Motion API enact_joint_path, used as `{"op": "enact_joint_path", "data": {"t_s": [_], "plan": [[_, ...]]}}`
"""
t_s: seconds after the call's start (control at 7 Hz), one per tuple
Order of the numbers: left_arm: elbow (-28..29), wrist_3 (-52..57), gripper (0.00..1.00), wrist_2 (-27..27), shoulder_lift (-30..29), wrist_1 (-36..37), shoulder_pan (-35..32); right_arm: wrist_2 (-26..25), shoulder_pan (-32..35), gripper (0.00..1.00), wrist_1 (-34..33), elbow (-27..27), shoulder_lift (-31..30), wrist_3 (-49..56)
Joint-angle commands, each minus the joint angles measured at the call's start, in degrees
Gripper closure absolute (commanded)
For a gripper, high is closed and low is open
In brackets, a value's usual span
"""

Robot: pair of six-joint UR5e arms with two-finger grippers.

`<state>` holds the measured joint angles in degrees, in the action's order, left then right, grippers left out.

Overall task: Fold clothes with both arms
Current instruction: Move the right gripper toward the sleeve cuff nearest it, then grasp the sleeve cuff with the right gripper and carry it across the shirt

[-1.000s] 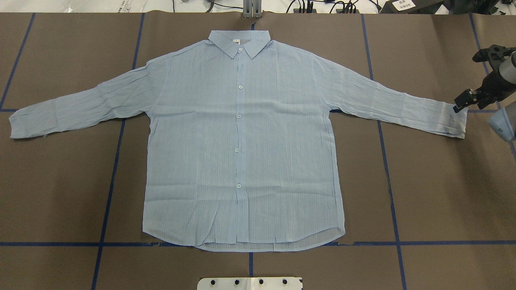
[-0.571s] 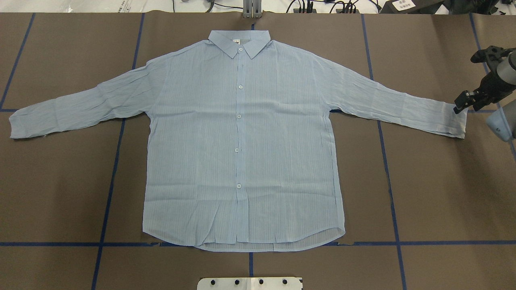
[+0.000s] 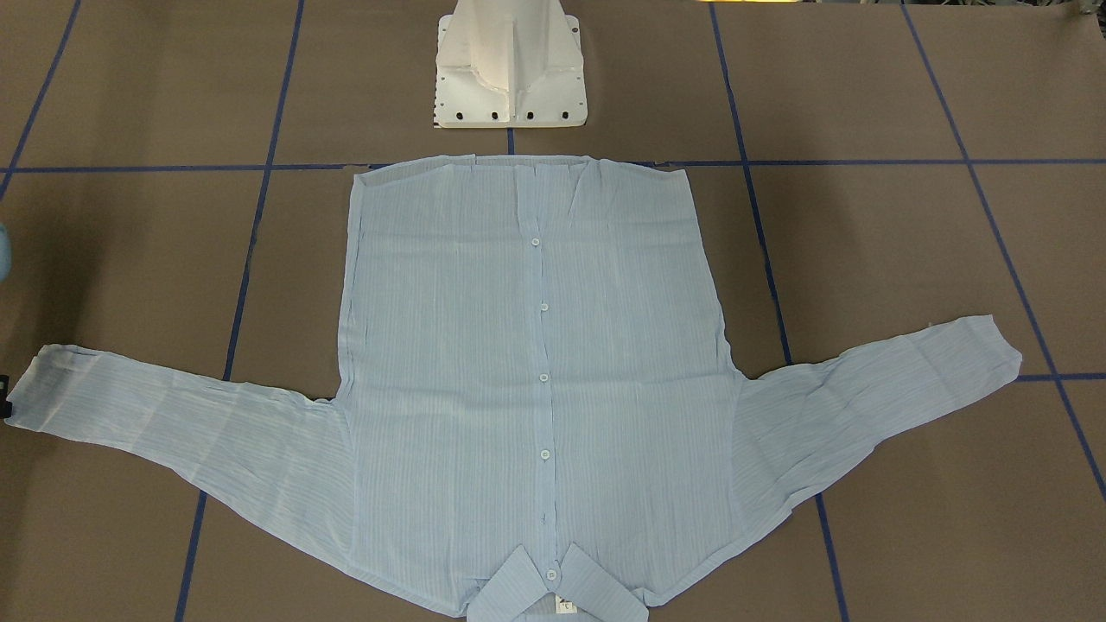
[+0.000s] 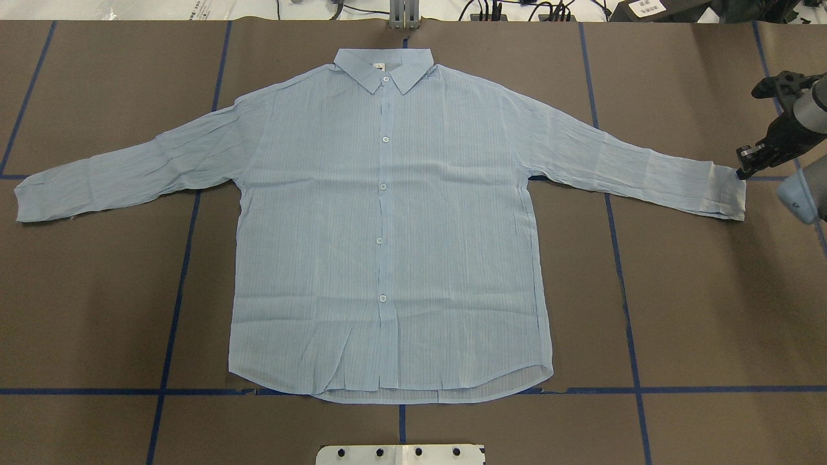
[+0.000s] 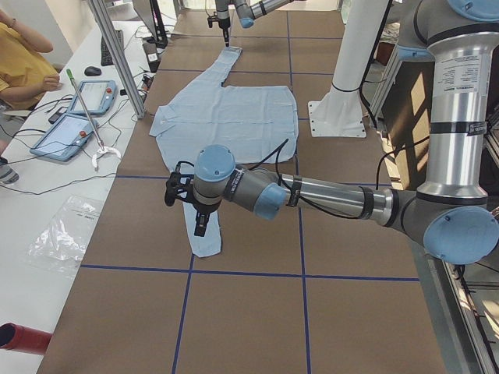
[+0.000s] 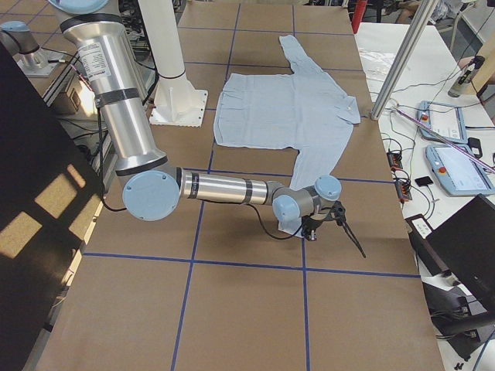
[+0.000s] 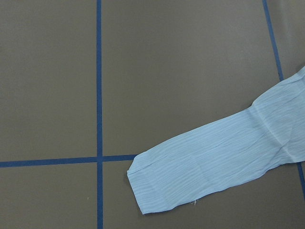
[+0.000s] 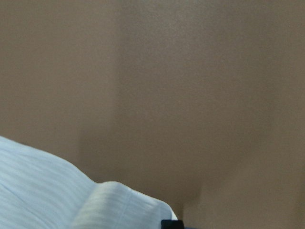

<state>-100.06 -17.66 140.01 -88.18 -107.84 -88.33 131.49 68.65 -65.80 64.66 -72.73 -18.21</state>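
beside the right gripper (image 4: 743,170), seemingly touching, lies the shirt cuff (image 4: 727,192).

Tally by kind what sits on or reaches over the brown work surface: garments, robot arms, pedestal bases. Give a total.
shirt: 1
robot arms: 2, the left and the right
white pedestal base: 1
Total: 4
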Motion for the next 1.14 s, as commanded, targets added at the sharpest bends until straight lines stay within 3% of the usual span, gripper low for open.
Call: {"op": "enact_joint_path", "data": {"t_s": [0.0,0.14,0.43,0.57,0.71,0.86,1.0], "plan": [[-0.05,0.00,0.01,0.00,0.02,0.00,0.00,2.43,0.69,1.00,0.15,2.38,0.05,0.27],[-0.14,0.00,0.01,0.09,0.02,0.00,0.00,6.72,1.48,1.00,-0.46,7.80,-0.83,0.02],[-0.05,-0.09,0.01,0.17,-0.15,0.09,0.09,9.82,1.40,1.00,-0.91,15.02,-2.32,-3.47],[0.12,0.00,0.01,0.17,-0.33,0.00,0.09,12.10,-0.69,1.00,-0.39,19.84,-1.72,-15.68],[0.21,-0.35,0.01,1.39,-0.41,0.26,0.09,11.34,-5.76,1.00,-0.29,24.15,-0.06,-26.34],[0.73,-0.88,0.01,4.28,-0.42,0.35,0.17,10.38,-9.90,1.00,-0.29,23.94,5.00,-35.58],[0.74,-0.71,0.01,3.87,-0.42,0.27,0.17,5.67,-14.90,1.00,-0.55,23.59,11.32,-46.20]]}}
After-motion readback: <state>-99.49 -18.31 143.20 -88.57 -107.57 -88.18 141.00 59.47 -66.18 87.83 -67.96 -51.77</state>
